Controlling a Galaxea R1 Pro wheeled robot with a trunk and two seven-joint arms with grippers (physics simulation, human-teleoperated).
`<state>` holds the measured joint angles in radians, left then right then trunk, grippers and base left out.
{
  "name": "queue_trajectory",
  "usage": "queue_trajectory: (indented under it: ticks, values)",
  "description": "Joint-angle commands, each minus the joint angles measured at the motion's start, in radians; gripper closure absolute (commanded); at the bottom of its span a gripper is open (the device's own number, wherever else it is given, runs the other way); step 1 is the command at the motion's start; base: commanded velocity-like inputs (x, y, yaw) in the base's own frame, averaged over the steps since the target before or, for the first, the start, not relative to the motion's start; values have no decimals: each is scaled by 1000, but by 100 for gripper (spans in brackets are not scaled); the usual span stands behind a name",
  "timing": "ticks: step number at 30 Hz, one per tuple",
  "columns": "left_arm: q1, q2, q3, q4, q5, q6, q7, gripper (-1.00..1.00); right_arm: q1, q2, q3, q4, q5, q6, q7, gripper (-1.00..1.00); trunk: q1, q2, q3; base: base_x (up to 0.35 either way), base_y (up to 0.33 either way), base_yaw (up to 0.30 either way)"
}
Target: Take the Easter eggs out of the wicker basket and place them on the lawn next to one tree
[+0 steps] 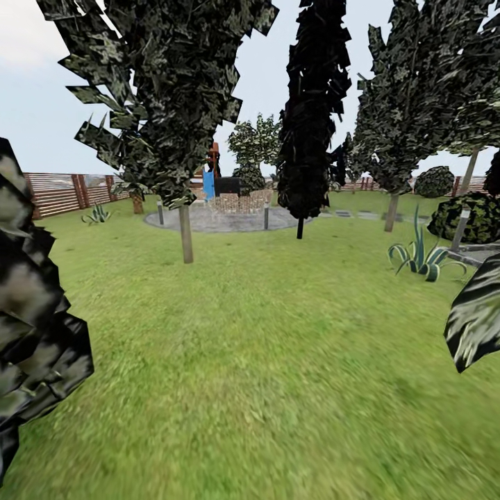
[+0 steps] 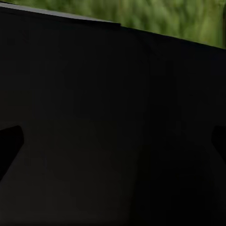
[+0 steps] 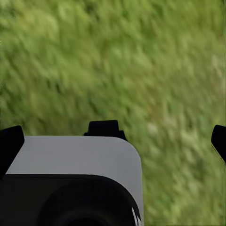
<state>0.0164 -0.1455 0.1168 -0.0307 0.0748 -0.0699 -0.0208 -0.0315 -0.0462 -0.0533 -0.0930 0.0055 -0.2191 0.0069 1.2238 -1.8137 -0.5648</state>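
Observation:
The Easter eggs and the wicker basket are out of view. The lawn (image 1: 264,361) stretches ahead in the garden. A tree (image 1: 185,232) with a thin pale trunk and a jagged dark green crown stands ahead left, and another tree (image 1: 392,212) ahead right. My right gripper (image 3: 113,141) hangs over grass, its dark fingertips (image 3: 10,141) wide apart with nothing between them. In the left wrist view, my left gripper (image 2: 113,141) faces a black robot panel, fingertips (image 2: 9,143) also wide apart.
An all-black columnar tree (image 1: 305,139) stands between the two trees, in front of a round paved patch (image 1: 222,219) with short posts. A spiky plant (image 1: 420,257) grows at the right. Dark foliage (image 1: 35,333) hangs close at the left and right edges. A slatted fence (image 1: 55,193) closes the back.

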Motion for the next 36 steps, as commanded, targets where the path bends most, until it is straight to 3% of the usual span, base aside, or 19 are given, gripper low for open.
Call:
queue_trajectory:
  ticks: [1, 26, 36]
  values:
    - [0, 0, 4, -1, 8, -1, -2, -100, -1, 0, -5, 1, 1, -4, 1, -100, 1, 0, -1, 326, 0, 0]
    - [0, 0, 4, -1, 7, -1, -1, -100, -1, 0, -5, 1, 1, -3, 1, -100, 1, 0, -1, 326, 0, 1]
    - [0, 0, 4, -1, 7, -1, -1, -100, 0, 0, -4, 2, 2, -3, 1, -100, 1, 0, -1, 326, 0, 125]
